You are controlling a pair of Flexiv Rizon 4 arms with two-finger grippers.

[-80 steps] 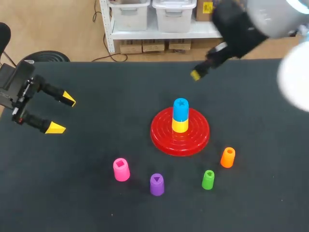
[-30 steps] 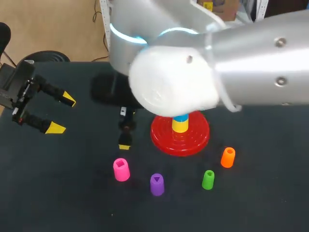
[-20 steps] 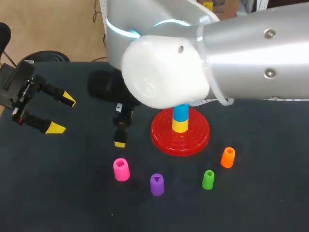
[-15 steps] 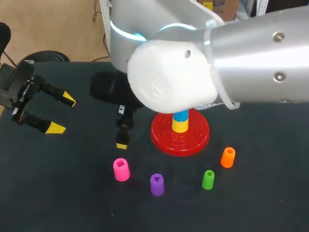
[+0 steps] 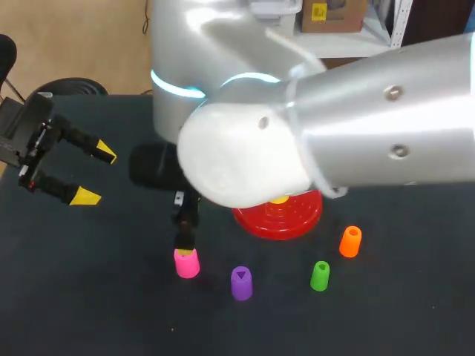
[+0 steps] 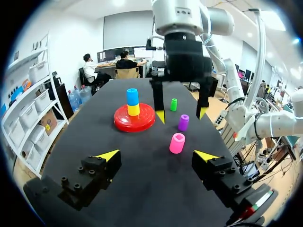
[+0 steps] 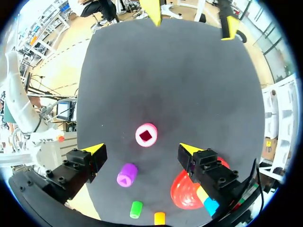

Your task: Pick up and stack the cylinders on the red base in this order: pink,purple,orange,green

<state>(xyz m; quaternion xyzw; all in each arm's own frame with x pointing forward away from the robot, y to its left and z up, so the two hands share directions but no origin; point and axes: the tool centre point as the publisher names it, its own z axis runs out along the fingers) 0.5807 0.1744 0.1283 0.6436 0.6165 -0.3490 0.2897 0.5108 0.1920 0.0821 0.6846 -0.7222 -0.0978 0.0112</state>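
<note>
- Nearest: purple point(image 5: 241, 282) and green point(image 5: 320, 275) sit loose on the table point(image 5: 111, 297), untouched.
- Pink point(image 7: 146, 135), a bit left of purple, is also on the table. Right gripper point(image 7: 142, 149) hangs right over it, fingers spread wide and holding nothing, so I'd say step one is only at the lining-up stage.
- Orange point(image 5: 349, 242), further back on the right, loose too.
- Base point(image 5: 286, 221) beyond that, with yellow point(image 6: 133, 109) and blue point(image 6: 132, 95) stacked on it. None of the four are on it, so basically everything's left to do.
- Far left: left gripper point(image 5: 97, 176) wide open, empty, well apart from everything.

A dark matte table point(image 5: 89, 297) with a flat top
</note>
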